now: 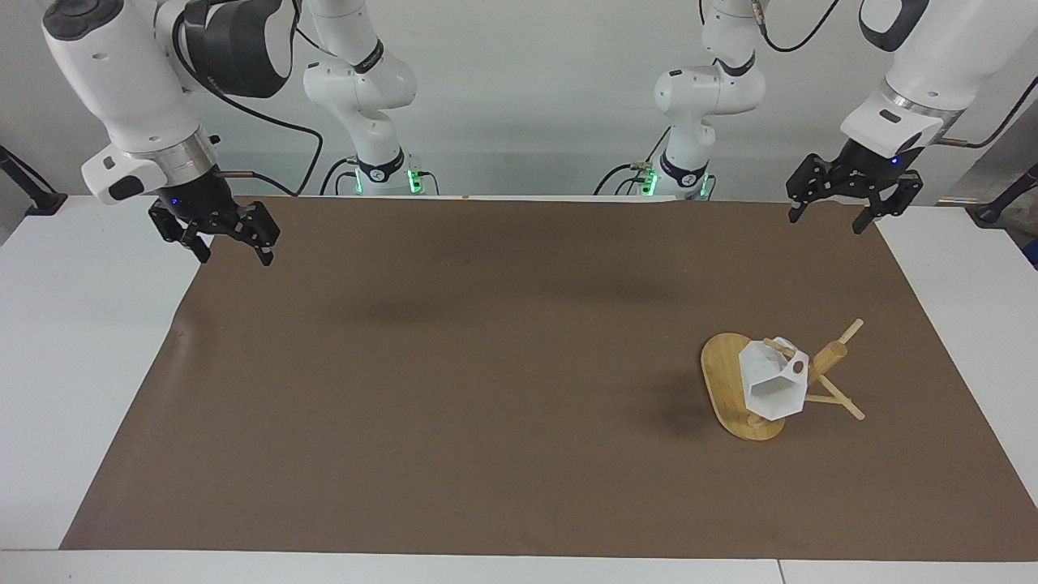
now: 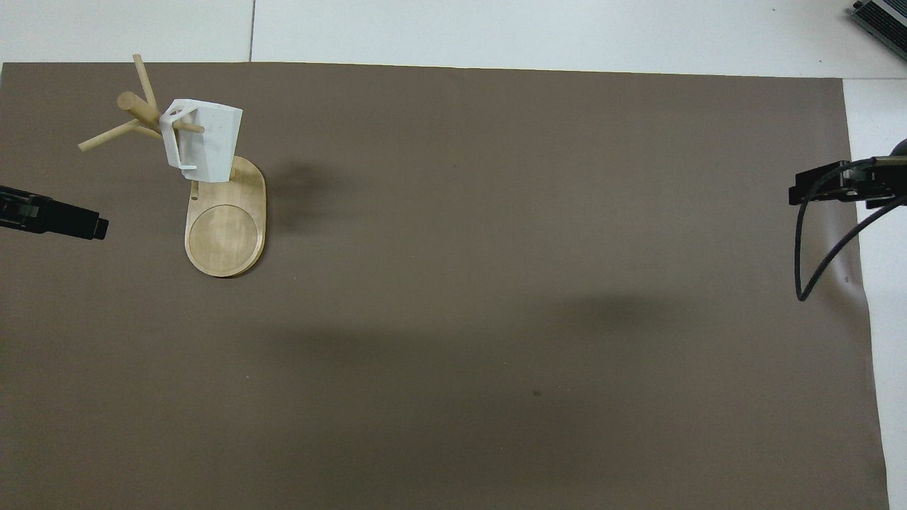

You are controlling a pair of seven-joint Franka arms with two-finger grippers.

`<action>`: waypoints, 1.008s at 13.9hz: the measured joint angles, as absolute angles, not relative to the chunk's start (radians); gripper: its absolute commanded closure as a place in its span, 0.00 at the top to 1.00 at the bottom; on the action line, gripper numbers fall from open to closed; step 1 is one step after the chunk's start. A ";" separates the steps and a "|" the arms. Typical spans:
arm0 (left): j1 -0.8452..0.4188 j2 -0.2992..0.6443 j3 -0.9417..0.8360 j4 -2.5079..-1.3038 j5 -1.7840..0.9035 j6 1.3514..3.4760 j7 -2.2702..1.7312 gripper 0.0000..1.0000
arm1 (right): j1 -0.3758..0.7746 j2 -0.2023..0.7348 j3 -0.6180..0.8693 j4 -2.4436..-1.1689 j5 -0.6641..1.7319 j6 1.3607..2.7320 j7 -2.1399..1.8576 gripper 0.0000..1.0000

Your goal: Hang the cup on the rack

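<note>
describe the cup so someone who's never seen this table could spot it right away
On the brown mat, toward the left arm's end, stands a bamboo rack. The cup hangs on one peg: white, faceted, the only non-wooden thing there.

A robotics lab: two white arms (image 1: 130,89) bolted behind a white table (image 1: 81,324) under brown paper (image 1: 454,365), bare wall beyond.

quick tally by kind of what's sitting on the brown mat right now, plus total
White faceted cup: 1, hanging on a peg of the rack
Bamboo mug rack: 1, toward the left arm's end of the table
Total: 2
Neither the left claw nor the right claw holds anything.
</note>
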State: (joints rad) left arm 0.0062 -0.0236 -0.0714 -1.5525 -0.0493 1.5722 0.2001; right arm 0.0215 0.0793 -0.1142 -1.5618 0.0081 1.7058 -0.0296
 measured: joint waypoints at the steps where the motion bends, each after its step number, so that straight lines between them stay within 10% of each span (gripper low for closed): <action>1: 0.000 -0.024 -0.074 -1.550 -0.048 1.572 0.200 1.00 | 0.021 0.079 -0.115 -1.562 0.008 1.706 -0.030 1.00; 14: -0.048 -0.042 -0.060 -1.550 -0.025 1.533 0.200 1.00 | 0.020 0.079 -0.116 -1.562 0.008 1.706 -0.030 1.00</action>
